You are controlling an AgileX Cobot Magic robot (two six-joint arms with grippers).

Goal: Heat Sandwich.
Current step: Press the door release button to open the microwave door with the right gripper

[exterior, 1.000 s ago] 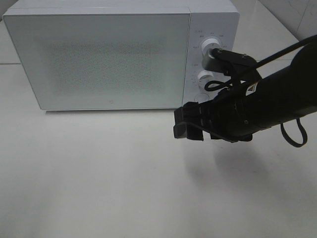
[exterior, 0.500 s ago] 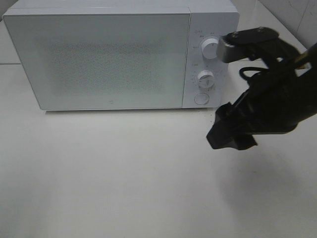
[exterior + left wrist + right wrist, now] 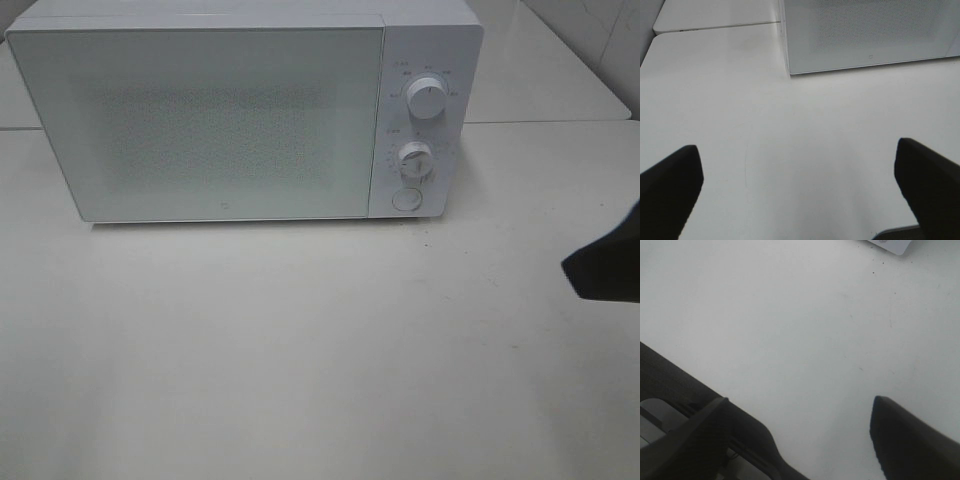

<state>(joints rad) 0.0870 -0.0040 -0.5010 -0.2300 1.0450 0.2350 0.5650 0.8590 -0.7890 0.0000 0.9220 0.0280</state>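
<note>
1. Sandwich: not visible in any view. The microwave (image 3: 230,110) stands at 12 o'clock on the worktop (image 3: 300,360) with its door (image 3: 200,120) shut. The speckled door panel hides the cavity, so whether the sandwich is inside cannot be told.

2. Controls: the panel lies at 3 o'clock of the door. It carries 2 white dials, the upper dial (image 3: 427,100) and the lower dial (image 3: 413,160), with 1 round button (image 3: 405,199) below them at 6 o'clock.

3. Markings: fine print rings both dials and a small mark sits low on the door. All are too small to read.

4. Left gripper (image 3: 796,147): jaws spread wide with only bare worktop between them, holding nothing. It is well apart from the microwave's front edge.

5. Right gripper (image 3: 800,402): jaws apart and holding nothing, above bare worktop. In the high view only a dark part of the right arm (image 3: 610,265) shows, at the 3 o'clock edge.

6. Room for moving: the worktop is open from the microwave's front edge to 6 o'clock.

7. Surface and room: the worktop is matt white with faint scuffs. A second white table (image 3: 540,70) adjoins at 1 o'clock, and a pale tiled wall (image 3: 600,25) stands beyond it.
</note>
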